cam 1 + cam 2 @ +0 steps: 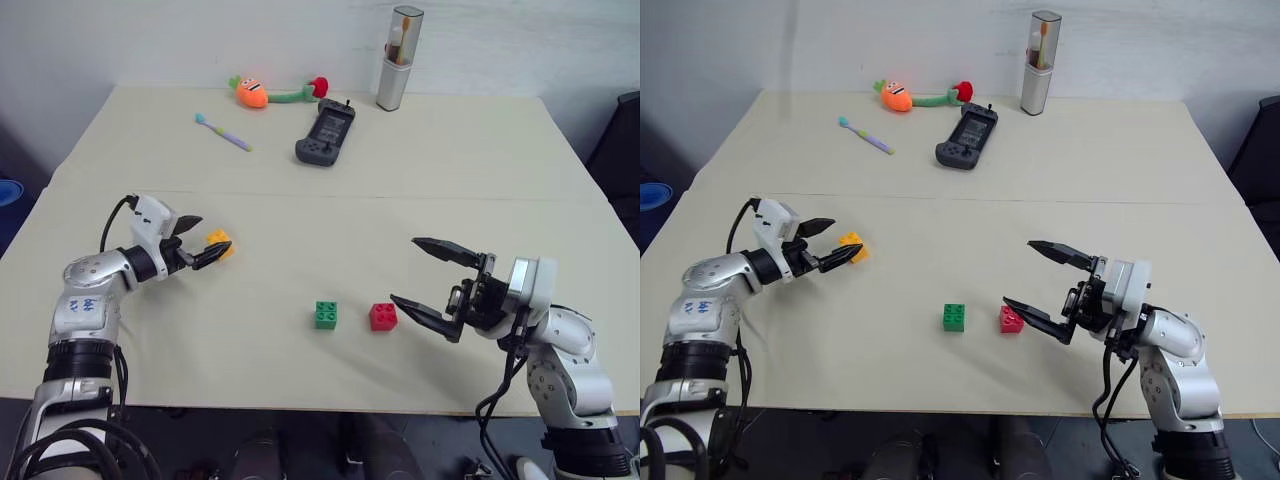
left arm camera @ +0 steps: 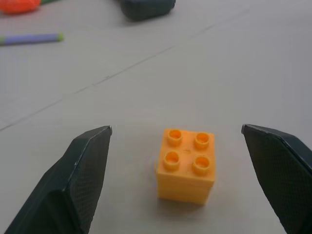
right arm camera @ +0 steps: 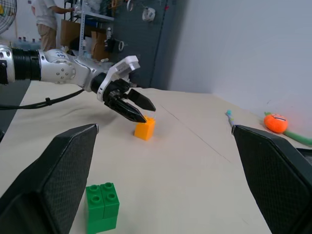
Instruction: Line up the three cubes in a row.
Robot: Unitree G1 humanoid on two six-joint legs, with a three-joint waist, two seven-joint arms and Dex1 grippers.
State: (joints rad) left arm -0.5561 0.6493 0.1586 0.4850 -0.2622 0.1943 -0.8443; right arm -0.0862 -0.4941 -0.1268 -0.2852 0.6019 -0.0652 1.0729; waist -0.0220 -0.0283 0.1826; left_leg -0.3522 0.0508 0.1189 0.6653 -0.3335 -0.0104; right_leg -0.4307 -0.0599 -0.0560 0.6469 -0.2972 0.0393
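Observation:
The yellow-orange cube rests on the beige table at the left. My left gripper is open around it, one finger on each side, neither touching it; the left wrist view shows the cube midway between the two fingers. The green cube and the red cube sit side by side near the front middle, a small gap between them. My right gripper hovers open just right of the red cube, pointing left, with nothing between its fingers.
At the back of the table lie an orange plush carrot, a toothbrush, a black handheld device and an upright silver case. A person stands far off in the room.

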